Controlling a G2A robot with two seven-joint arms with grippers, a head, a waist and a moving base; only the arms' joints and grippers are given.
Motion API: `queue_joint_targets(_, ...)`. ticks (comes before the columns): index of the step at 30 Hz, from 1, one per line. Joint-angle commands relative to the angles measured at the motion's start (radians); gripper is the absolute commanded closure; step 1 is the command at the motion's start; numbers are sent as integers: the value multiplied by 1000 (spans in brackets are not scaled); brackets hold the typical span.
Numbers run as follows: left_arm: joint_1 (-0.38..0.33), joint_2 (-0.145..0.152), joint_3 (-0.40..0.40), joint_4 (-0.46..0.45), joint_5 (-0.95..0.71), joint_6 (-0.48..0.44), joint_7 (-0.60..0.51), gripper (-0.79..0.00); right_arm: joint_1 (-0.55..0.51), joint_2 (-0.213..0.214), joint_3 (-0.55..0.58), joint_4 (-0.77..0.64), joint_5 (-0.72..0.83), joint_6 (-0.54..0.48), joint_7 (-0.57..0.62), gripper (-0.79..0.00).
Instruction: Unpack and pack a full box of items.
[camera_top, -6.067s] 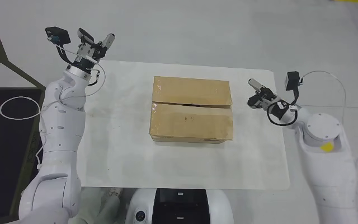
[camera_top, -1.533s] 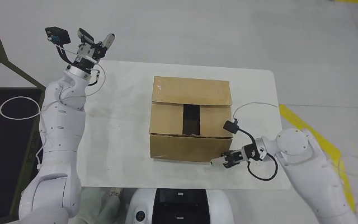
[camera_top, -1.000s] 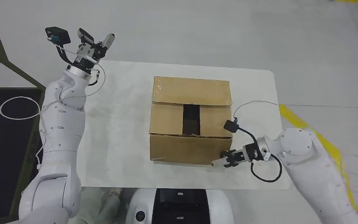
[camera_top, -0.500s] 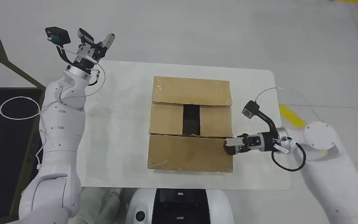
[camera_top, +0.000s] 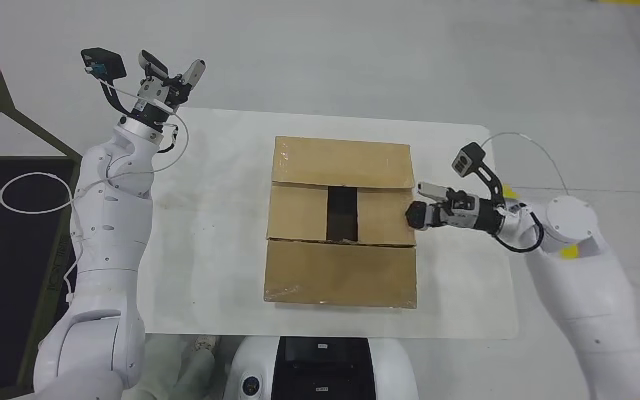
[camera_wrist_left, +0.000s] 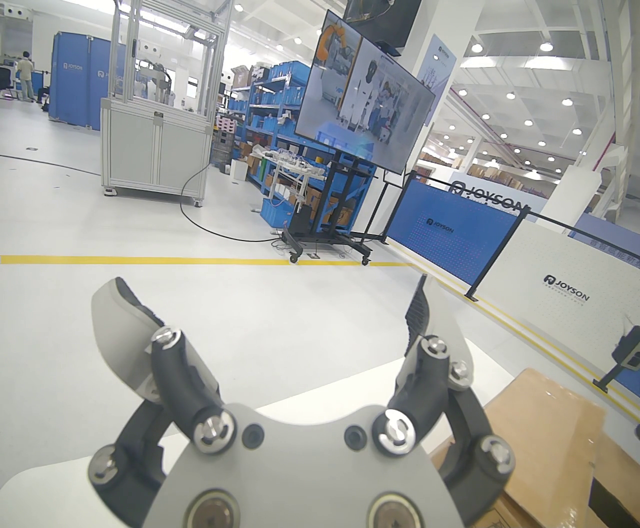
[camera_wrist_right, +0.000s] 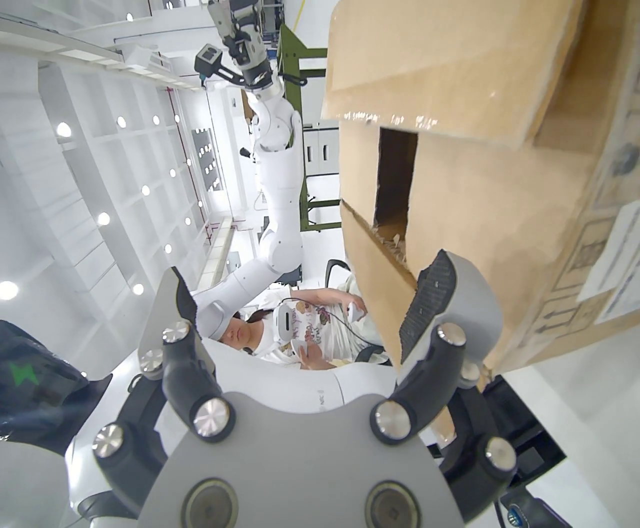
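A brown cardboard box (camera_top: 340, 165) stands mid-table. Its far outer flap lies shut, while the near outer flap (camera_top: 340, 273) is spread outward toward the robot. Between them the inner flaps (camera_top: 298, 212) leave a dark gap (camera_top: 342, 214). My right gripper (camera_top: 416, 204) is open at the box's right side, level with the inner flaps. In the right wrist view the right gripper (camera_wrist_right: 300, 310) has one finger (camera_wrist_right: 430, 295) close against the box (camera_wrist_right: 475, 175). My left gripper (camera_top: 171, 76) is held open and empty above the table's far left corner. The left gripper (camera_wrist_left: 270, 320) sees a box corner (camera_wrist_left: 540, 430).
The white table (camera_top: 215, 250) has bare surface left and right of the box. Its near edge runs just in front of the spread flap. A green-framed table with a dark top stands to the left.
The box's near outer flap, earlier shut, now lies spread outward. My right arm swung from the table's right side to the box's front, then back up to its right side. The left arm kept still.
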Motion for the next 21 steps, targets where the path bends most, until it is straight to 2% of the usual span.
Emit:
queue_joint_targets(1, 0, 0, 0, 0, 0, 0, 0, -785, 26, -5, -22, 33, -11, 1, -14, -785)
queue_joint_targets(12, 0, 0, 0, 0, 0, 0, 0, -785, 125, -31, -93, 178, 37, -14, -38, -785)
queue_joint_targets(21, 0, 0, 0, 0, 0, 0, 0, -785, 183, -50, -134, 242, 67, -42, -38, -785)
